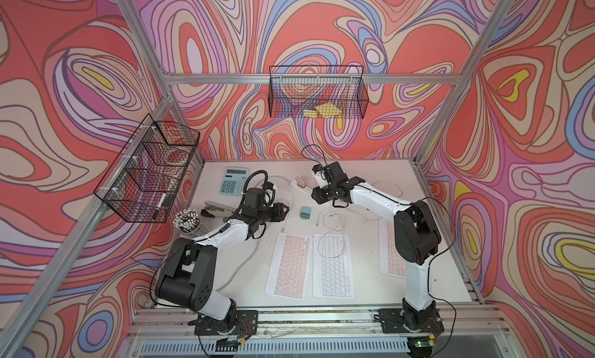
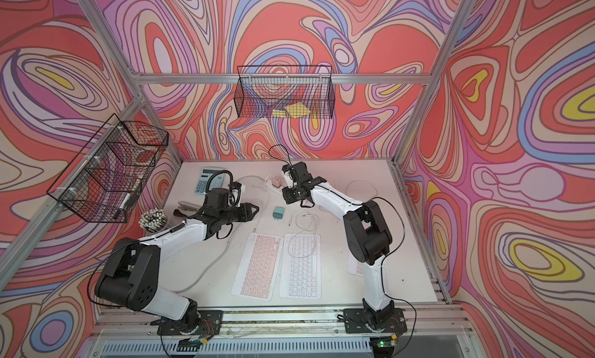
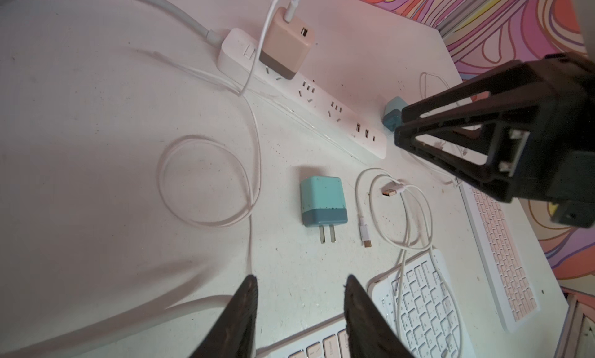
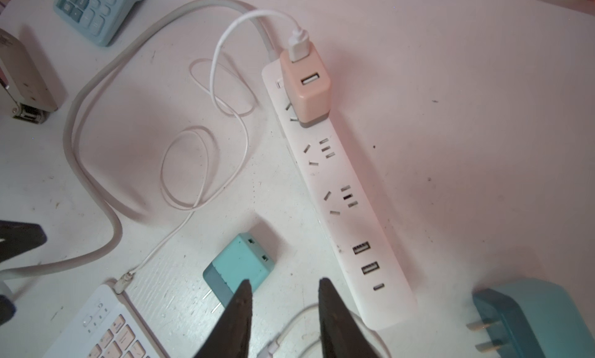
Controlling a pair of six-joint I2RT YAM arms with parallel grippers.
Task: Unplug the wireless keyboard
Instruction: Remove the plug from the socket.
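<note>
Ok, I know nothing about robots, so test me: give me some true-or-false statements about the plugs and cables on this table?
1. The pink charger sits plugged into the power strip. True.
2. A white cable is plugged into the pink charger. True.
3. The teal charger between the arms is plugged in too. False: the teal charger lies loose on the table, prongs bare.
4. The right arm's fingers grip the pink charger. False: the right arm's fingers are apart and hold nothing.

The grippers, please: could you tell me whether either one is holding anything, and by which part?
Nothing is held. The left gripper and the right gripper both hover with jaws apart and empty; the pink charger sits untouched in the power strip.
</note>
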